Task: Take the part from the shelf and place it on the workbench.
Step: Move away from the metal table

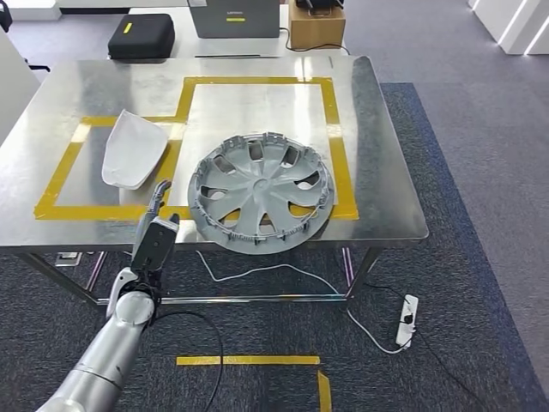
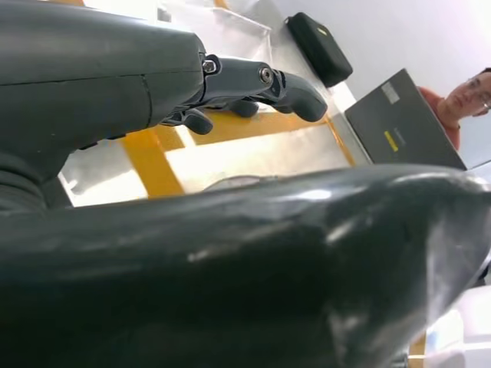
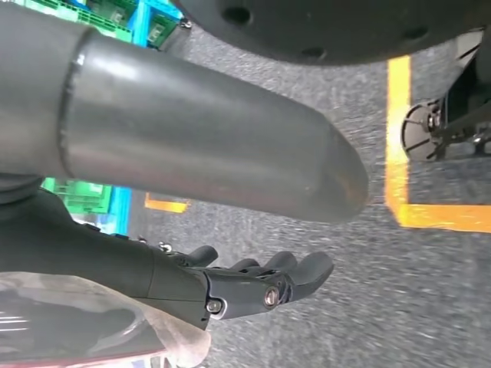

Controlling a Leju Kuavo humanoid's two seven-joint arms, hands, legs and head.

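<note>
A grey wheel cover [image 1: 261, 190] lies flat on the metal workbench [image 1: 382, 172], across the yellow tape frame, its near rim at the table's front edge. A white curved part [image 1: 131, 148] lies to its left inside the other taped area. My left hand [image 1: 155, 230] is at the front edge between the two, fingers stretched forward and holding nothing. In the left wrist view its fingers [image 2: 261, 80] reach out over the taped tabletop, the thumb [image 2: 232, 276] large in front. My right hand [image 3: 248, 287] hangs over the carpet, fingers straight and apart, empty.
A black case [image 1: 141, 36], a grey box [image 1: 236, 17] and a cardboard box [image 1: 316, 26] stand beyond the table. A power strip [image 1: 409, 311] and cables lie on the carpet under it. A person [image 2: 466, 100] is at the far side. Green and blue crates [image 3: 87, 23] are behind me.
</note>
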